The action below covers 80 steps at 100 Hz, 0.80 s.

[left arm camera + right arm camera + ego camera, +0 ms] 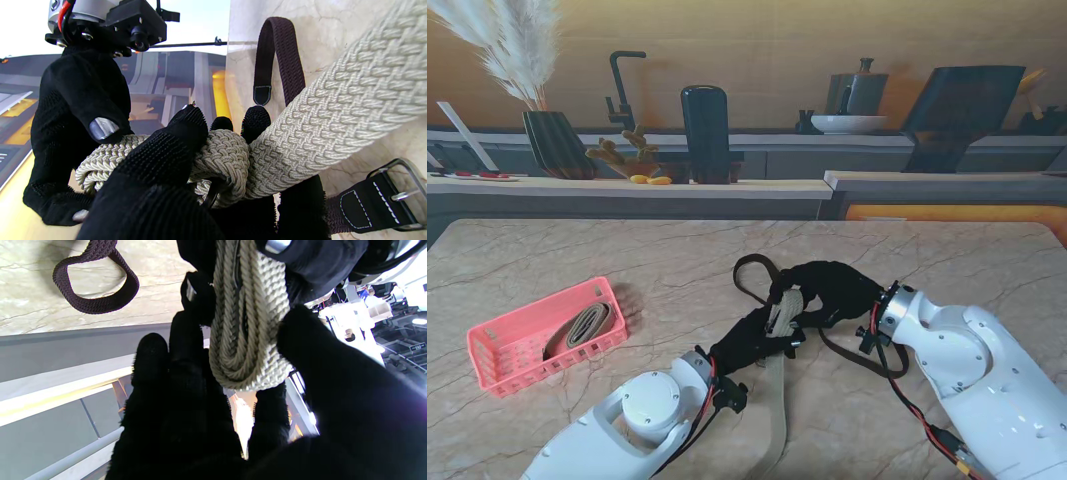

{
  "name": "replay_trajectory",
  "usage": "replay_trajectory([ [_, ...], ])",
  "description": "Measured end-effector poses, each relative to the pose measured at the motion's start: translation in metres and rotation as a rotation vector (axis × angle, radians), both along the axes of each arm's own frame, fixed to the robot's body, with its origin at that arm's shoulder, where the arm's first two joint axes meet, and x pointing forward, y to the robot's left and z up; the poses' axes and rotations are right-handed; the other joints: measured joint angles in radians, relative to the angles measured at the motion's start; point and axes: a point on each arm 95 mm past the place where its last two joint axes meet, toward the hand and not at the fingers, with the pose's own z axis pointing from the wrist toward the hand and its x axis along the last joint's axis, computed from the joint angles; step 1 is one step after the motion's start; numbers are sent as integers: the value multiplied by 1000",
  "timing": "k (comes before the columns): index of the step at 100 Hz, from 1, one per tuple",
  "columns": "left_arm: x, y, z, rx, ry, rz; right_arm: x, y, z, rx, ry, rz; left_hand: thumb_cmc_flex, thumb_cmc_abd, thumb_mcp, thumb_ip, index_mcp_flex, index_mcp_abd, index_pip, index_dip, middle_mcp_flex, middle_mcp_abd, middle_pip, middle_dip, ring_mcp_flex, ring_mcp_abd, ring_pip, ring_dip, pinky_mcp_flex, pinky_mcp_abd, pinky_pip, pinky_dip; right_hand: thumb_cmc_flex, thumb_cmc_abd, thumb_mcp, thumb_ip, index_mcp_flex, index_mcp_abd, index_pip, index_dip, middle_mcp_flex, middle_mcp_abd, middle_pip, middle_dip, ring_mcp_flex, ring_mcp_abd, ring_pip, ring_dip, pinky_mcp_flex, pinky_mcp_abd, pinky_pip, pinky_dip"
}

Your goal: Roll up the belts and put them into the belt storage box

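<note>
A cream braided belt is partly coiled and held above the table between both black-gloved hands. My left hand grips the coil from the near side; my right hand pinches it from the far right, with the coil between thumb and fingers. The belt's loose tail trails toward me across the table. A dark brown braided belt lies under the hands, its buckle end close to my left hand. The pink storage box at the left holds one rolled tan belt.
The marble table ends at a counter with a vase of pampas grass, a faucet, a dark cylinder and a white bowl behind it.
</note>
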Motion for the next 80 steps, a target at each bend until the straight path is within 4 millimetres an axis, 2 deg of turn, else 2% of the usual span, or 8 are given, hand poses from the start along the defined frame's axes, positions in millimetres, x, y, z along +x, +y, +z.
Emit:
replay_trajectory([
  [7,0,-1,0,4,-6,6,-1,-2,1,17,-2,-19,0,0,0,0,-6,0,-4,-2,0,0,2,0,0,0,14,0,5,0,13,1,-58,1,-30,2,-64,35,-120,-71,-65,2,-30,-3,-41,-3,15,6,-59,38,0,0],
  [19,0,-2,1,11,-15,4,-4,-7,3,13,-77,-89,0,1,0,0,-6,0,-4,2,0,0,9,0,0,0,25,0,8,0,21,1,-117,53,-141,10,-151,77,-223,-111,-167,13,-61,-3,-126,25,91,51,-125,77,-16,32],
  [27,0,-3,1,25,-29,1,-5,-10,4,-18,-117,-131,0,1,0,0,-7,0,-4,12,0,0,18,0,0,0,27,0,8,0,21,1,-155,64,-196,12,-151,130,-246,-114,-187,23,-62,-3,-161,31,144,68,-140,88,-18,49],
  [41,-1,-4,2,42,-55,2,-8,-11,2,-28,-65,-157,0,2,0,0,-7,0,-2,25,0,0,20,-1,0,0,35,-1,8,0,21,2,-155,64,-239,23,-86,212,-289,-129,-186,37,-35,32,-180,37,206,79,-142,101,-17,64],
  [59,0,-4,2,47,-65,1,-8,-7,-4,-34,-9,-149,0,2,0,0,-7,0,-1,35,0,0,21,-10,0,0,36,-2,8,0,21,3,-154,64,-218,23,35,221,-297,-94,-97,39,-2,63,-171,38,245,93,-150,108,-18,86],
  [73,0,-4,2,47,-66,8,-4,-2,-12,-2,40,-133,0,3,0,0,-8,0,-1,37,0,0,28,-10,0,0,36,-3,8,0,21,3,-153,61,-112,23,125,138,-238,-47,26,-5,14,76,-170,38,257,103,-150,112,-15,87],
  [80,0,-3,2,47,-65,15,-2,1,-16,14,59,-127,1,3,0,0,-8,0,-1,38,0,0,28,-10,0,0,36,-4,8,0,21,3,-127,50,-94,17,148,118,-195,-63,92,-30,22,85,-167,38,257,104,-150,112,-10,87],
])
